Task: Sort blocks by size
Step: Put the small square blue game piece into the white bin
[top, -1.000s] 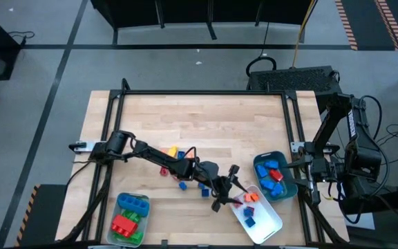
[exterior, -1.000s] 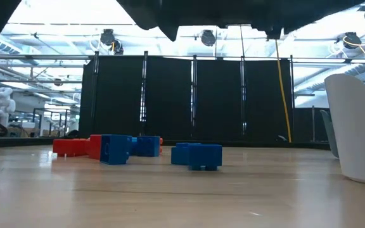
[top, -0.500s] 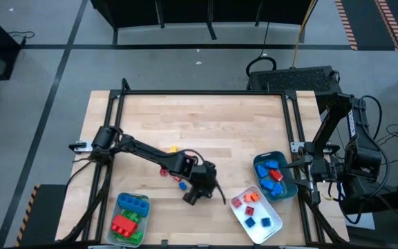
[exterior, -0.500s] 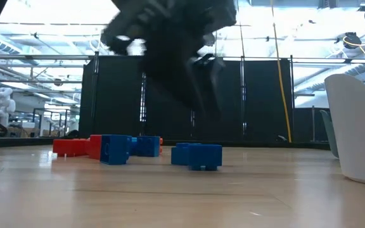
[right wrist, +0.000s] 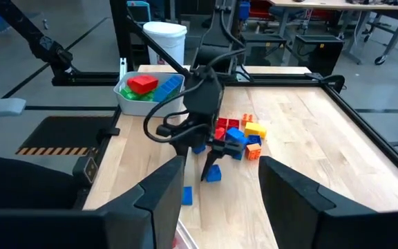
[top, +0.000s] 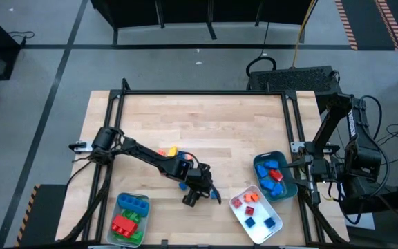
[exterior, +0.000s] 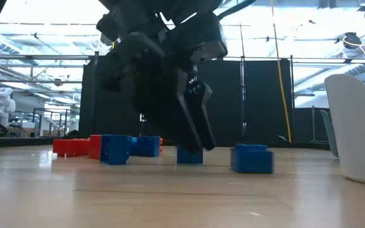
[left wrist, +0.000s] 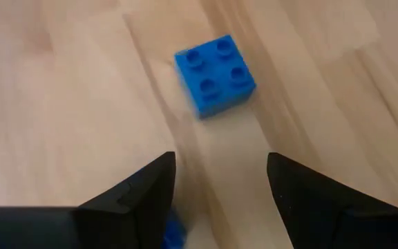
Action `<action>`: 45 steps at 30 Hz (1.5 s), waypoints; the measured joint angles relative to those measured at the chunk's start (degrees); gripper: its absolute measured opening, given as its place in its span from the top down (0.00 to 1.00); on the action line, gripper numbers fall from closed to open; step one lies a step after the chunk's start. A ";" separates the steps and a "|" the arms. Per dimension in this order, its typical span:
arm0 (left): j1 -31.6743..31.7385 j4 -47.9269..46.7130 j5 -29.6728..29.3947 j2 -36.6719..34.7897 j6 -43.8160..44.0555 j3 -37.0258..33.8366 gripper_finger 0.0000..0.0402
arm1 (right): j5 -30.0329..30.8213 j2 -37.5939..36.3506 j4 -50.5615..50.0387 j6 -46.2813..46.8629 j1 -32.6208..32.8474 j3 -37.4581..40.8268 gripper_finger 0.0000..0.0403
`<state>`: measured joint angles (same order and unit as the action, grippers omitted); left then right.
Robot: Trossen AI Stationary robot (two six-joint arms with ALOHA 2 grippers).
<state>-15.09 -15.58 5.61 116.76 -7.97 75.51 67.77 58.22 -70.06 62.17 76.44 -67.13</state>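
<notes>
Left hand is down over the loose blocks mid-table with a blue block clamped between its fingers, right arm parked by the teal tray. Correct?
Not quite. The left hand is open and holds nothing: the left wrist view shows bare table between its fingers, with the blue block lying free ahead of them. The rest stands: it is over the loose blocks mid-table, and the right arm waits by the teal tray.
</notes>
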 joint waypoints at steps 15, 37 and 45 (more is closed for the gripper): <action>-0.84 11.60 -1.81 0.42 -1.50 1.10 0.43 | -0.02 0.00 0.00 0.13 0.00 0.00 0.58; -0.93 20.88 -1.52 5.97 -9.16 0.98 0.43 | -0.31 -0.01 0.00 -0.04 0.00 0.00 0.58; 0.61 22.70 -1.25 6.04 -7.29 0.98 0.43 | -0.31 -0.01 -0.01 0.01 0.00 0.00 0.58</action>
<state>-14.48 7.12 4.37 122.81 -15.25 76.49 67.46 58.21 -70.08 62.19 76.44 -67.13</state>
